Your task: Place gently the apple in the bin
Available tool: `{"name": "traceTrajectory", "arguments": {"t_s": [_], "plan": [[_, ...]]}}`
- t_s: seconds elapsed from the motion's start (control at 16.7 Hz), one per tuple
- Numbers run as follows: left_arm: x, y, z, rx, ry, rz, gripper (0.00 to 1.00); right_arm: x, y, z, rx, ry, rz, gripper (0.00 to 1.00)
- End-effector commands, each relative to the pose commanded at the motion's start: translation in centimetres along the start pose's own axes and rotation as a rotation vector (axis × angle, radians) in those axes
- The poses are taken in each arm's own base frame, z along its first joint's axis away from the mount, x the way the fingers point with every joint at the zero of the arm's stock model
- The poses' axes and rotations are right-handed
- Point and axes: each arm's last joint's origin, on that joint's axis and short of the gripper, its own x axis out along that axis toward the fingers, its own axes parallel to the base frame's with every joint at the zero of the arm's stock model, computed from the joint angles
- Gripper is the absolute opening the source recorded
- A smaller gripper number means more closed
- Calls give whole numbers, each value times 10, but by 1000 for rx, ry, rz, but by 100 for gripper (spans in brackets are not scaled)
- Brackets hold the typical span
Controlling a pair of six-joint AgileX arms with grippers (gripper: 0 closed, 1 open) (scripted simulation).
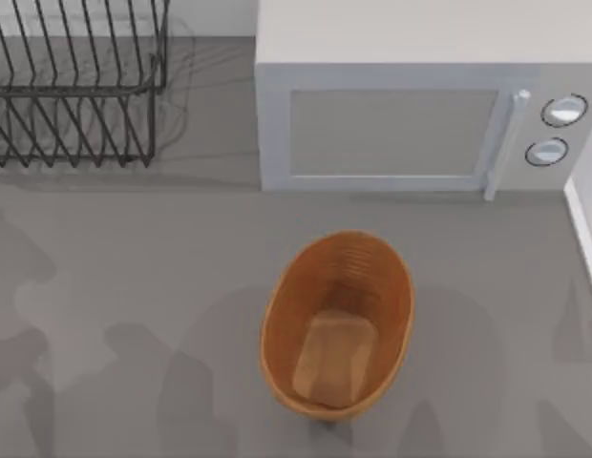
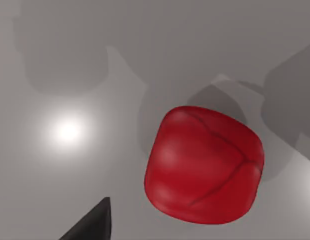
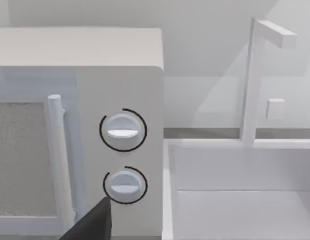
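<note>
In the left wrist view the apple (image 2: 204, 165) lies on the grey table (image 2: 70, 75), close under the camera; one dark fingertip (image 2: 92, 225) of the left gripper shows at the edge, apart from the fruit and not touching it; whether this gripper is released or clenched, I cannot tell. The apple is not in the basket; I cannot tell which part of the table it lies on.

The fruit looks round, smooth and glossy; I judge it light and firm, but slippery and able to roll away if it is pushed from one side; it may bruise if it is dropped. The best hold is probably across its widest part, one finger on each side, with modest force.

In the top view the orange-brown basket (image 1: 277, 315) stands near the middle of the table, open and with nothing inside; its bottom is flat, so the fruit can be set low before release. Behind it is the white microwave (image 1: 391, 124); a black wire rack (image 1: 76, 86) stands at the far left.

The right wrist view shows one dark fingertip (image 3: 92, 225), looking toward the microwave dials (image 3: 123, 131) and a white sink (image 3: 235, 200) beside it; its state I cannot tell either.
</note>
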Motion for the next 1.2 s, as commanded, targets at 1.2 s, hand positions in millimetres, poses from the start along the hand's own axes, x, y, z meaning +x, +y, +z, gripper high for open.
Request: {"name": "traceTrajectory", "arguments": {"t_s": [1.2], "plan": [[84,44,-3,152,93,-224,100,0,0,0,0,0,0,100]]}}
